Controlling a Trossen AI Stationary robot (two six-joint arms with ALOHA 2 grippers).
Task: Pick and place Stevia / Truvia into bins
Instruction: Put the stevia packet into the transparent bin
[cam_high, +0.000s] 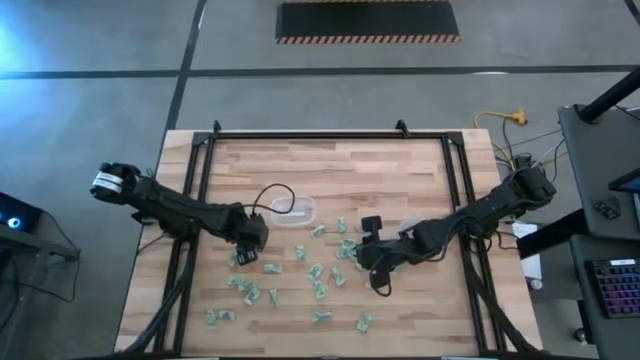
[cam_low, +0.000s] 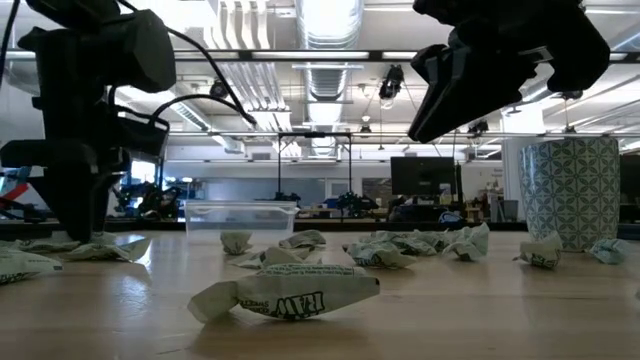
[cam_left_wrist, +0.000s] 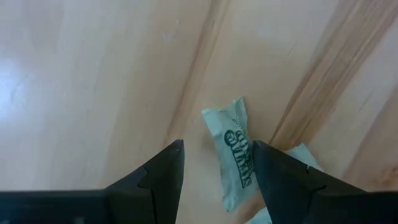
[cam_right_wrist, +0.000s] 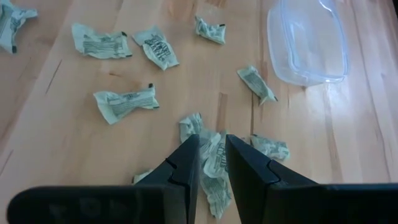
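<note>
Roughly twenty packets (cam_high: 320, 272), one tub (cam_high: 293, 211), one cup (cam_low: 570, 192).

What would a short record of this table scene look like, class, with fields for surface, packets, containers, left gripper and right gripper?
surface: pale wooden plank table
packets: small pale green and white paper sweetener packets scattered over the table's near half
containers: clear shallow rounded-rectangular plastic tub, no packets visible in it; patterned round cup
left gripper: low over the table, open, fingers either side of one packet
right gripper: raised above a cluster of packets, narrow gap, hold unclear
</note>
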